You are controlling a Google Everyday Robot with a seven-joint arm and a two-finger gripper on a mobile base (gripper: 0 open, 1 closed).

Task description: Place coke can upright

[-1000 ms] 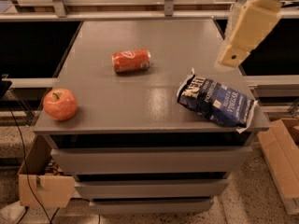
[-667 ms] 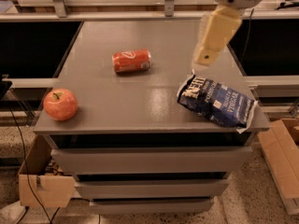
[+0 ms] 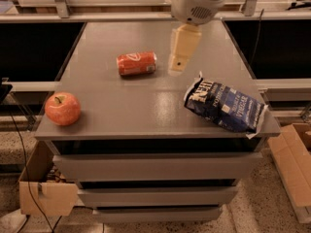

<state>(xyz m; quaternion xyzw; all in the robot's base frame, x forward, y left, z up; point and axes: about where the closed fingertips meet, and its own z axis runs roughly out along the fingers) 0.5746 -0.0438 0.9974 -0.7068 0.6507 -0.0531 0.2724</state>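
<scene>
Camera view
Gripper: the cream-coloured gripper (image 3: 177, 67) hangs tip-down from the arm's round white housing (image 3: 197, 1) over the far half of the grey table (image 3: 146, 106).
Jaws: seen as one tapered cream block; whether they are spread or pressed together cannot be told. Nothing is seen caught in them, and they stand apart from every object on the table.
Coke can: the coke can (image 3: 137, 63) lies on its side on the table top, just beside the jaws to their left in the view, at about the level of the tip. Its silver ends face left and right and its white script is turned up. A strip of bare table separates it from the tip.
Chip bag: a dark blue bag (image 3: 226, 110) lies flat, nearer the camera than the jaws and to their right, reaching the table's front right corner.
Apple: a red apple (image 3: 62, 108) sits at the front left corner, well apart from the jaws, beyond the can.
Below: grey drawer fronts (image 3: 155, 166) under the table top; a cardboard box (image 3: 46, 193) on the floor at lower left.
</scene>
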